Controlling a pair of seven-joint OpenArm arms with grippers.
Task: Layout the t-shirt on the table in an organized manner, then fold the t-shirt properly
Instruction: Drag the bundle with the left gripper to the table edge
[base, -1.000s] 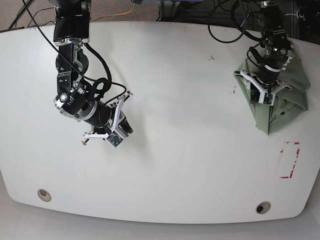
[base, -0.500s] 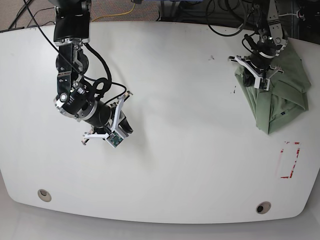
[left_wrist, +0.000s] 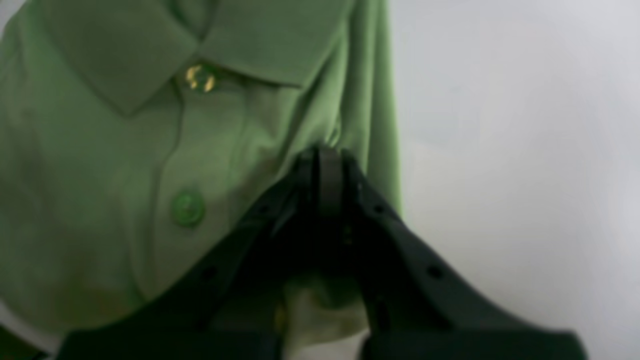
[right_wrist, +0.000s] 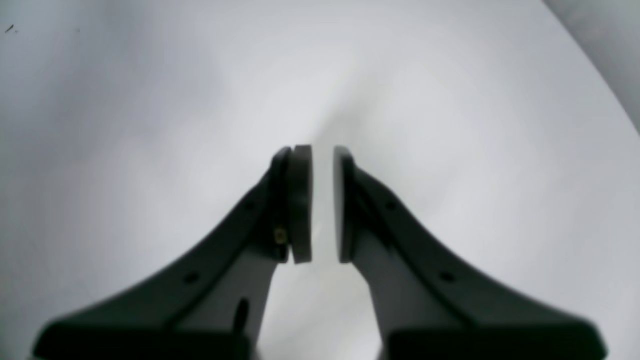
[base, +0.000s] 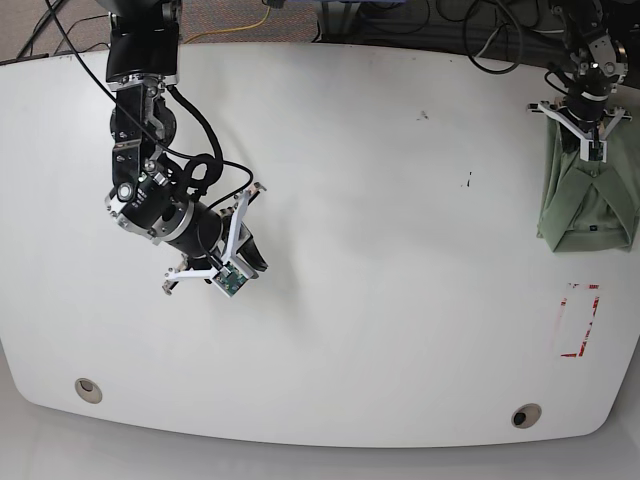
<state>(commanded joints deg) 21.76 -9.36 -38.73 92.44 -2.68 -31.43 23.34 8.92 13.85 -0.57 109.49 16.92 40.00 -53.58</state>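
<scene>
Left gripper (left_wrist: 322, 160), fingers pressed together on a fold of the t-shirt (left_wrist: 125, 165), which lies bunched on the table (base: 400, 250), beyond the red tape outline (base: 580, 320). Two buttons show; no legible writing. Right gripper (right_wrist: 320, 200), fingers slightly parted, holds nothing, well apart from the outline.

yellow cable (base: 262, 18) and black cables (base: 440, 15) on speckled brown floor (base: 225, 15) beyond the far edge, top of base view
</scene>
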